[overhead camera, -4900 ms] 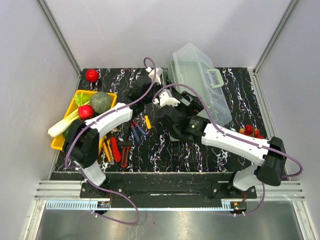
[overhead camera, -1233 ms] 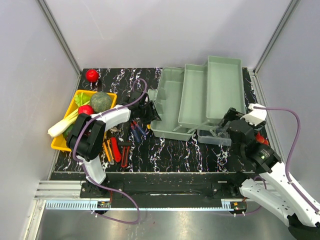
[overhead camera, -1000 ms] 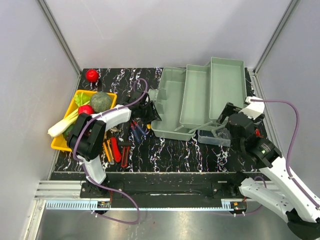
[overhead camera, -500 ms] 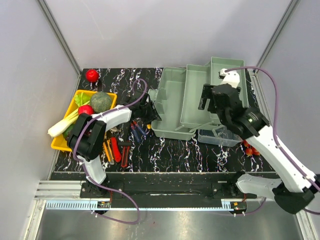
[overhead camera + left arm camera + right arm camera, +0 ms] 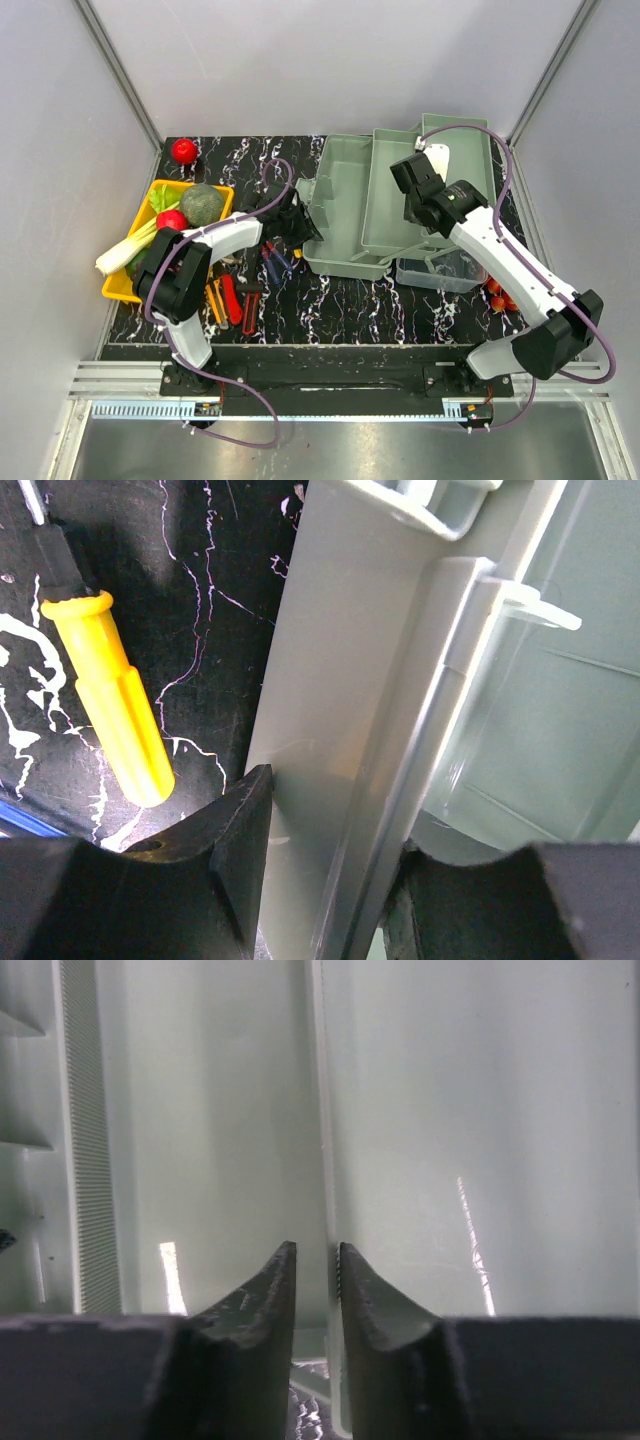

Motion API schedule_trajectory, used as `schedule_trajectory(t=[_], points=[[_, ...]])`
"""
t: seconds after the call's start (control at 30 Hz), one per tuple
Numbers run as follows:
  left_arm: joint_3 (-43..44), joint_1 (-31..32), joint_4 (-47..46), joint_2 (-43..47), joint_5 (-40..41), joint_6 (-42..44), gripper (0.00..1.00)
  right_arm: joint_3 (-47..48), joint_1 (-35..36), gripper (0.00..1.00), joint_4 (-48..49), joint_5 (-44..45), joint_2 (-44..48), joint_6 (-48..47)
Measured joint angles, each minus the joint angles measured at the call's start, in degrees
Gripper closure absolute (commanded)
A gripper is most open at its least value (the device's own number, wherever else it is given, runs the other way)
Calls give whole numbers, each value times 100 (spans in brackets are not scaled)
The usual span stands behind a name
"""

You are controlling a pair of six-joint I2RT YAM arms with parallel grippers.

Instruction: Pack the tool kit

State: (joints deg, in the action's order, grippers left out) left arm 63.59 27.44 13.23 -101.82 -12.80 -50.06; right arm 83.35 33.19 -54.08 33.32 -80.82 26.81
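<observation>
The pale green tool box [image 5: 340,200] stands open at mid table, its tiers of trays [image 5: 455,150] fanned out to the right. My left gripper [image 5: 300,228] is shut on the box's left wall [image 5: 340,680], one finger outside and one inside [image 5: 335,820]. My right gripper [image 5: 415,212] hangs over the trays, jaws drawn close astride the thin rim [image 5: 315,1080] between two trays, closing on it [image 5: 318,1255]. Loose tools lie left of the box: a yellow screwdriver [image 5: 110,710], blue pliers [image 5: 275,262], red-handled pliers [image 5: 232,298].
A clear plastic piece lies at the box's front right. A yellow basket [image 5: 120,285] of vegetables sits at the left edge, a red fruit [image 5: 184,150] behind it. Small red things [image 5: 500,297] lie near the right edge.
My right arm swung from the right front in over the trays and its jaws went from wide to nearly together. The left arm took hold of the box wall.
</observation>
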Motion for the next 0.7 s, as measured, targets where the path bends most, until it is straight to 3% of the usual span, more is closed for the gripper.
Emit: schedule_trajectory(t=[0.13, 0.37, 0.53, 0.57, 0.6, 0.67, 0.7], points=[[0, 0, 0, 0, 2, 2, 64, -131, -94, 100, 240, 46, -13, -337], [2, 46, 7, 31, 144, 31, 53, -400, -354, 100, 1047, -44, 2, -1202], [2, 22, 79, 195, 299, 0, 34, -466, -649, 100, 1733, -407, -162, -1609], [2, -31, 96, 304, 365, 9, 28, -463, -723, 97, 1871, -446, -223, -1665], [2, -66, 103, 376, 398, 20, 23, -459, -765, 88, 1958, -452, -264, -1696], [13, -149, 105, 544, 437, 61, 18, -446, -828, 67, 2146, -466, -352, -1722], [33, -179, 107, 595, 435, 114, 16, -446, -850, 51, 2243, -496, -378, -1707]])
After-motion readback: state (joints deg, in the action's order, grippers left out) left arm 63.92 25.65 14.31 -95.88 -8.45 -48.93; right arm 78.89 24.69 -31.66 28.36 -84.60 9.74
